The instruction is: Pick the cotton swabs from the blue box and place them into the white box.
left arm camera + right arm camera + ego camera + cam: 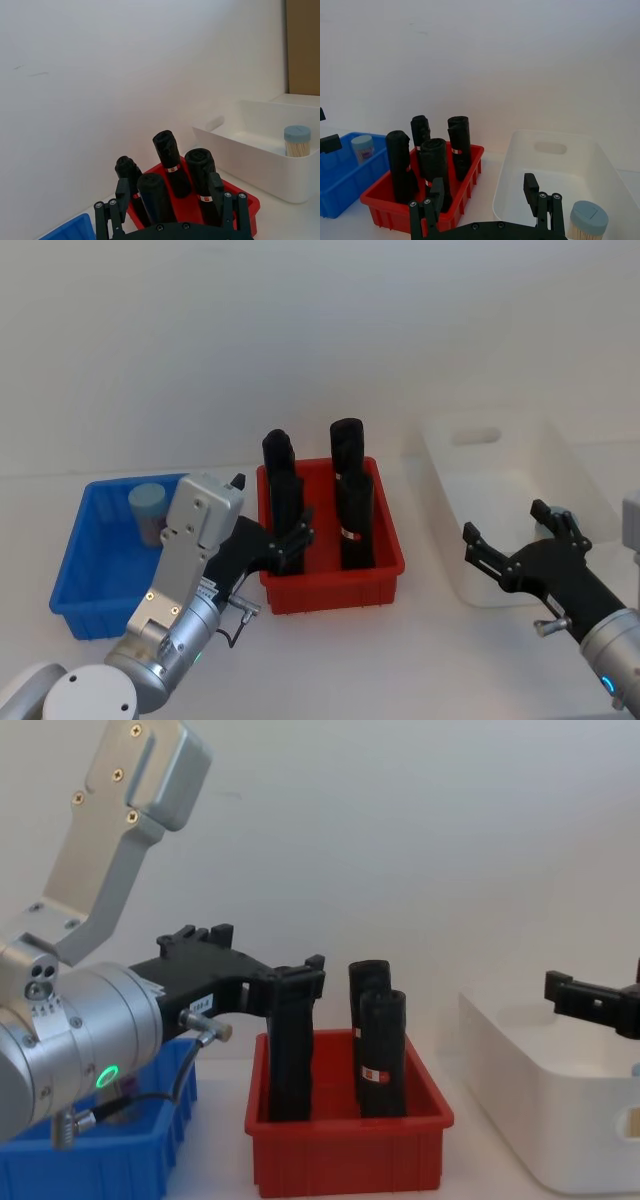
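Currently cotton swabs (148, 508) in blue box (72, 558) near spread left fingers (122, 193); right fingers (482, 548) spread.

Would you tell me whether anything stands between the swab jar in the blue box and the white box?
Yes. The red bin with its upright black rolls sits directly between the blue box, which holds the swab jar, and the white box. The jar would probably need lifting over the rolls.

Spread left claw (169, 186) faces red plastic bin (248, 206) of black rolls (168, 150).
In the white plastic tub (250, 157) stands a blue-lidded clear toothpick jar (297, 141).
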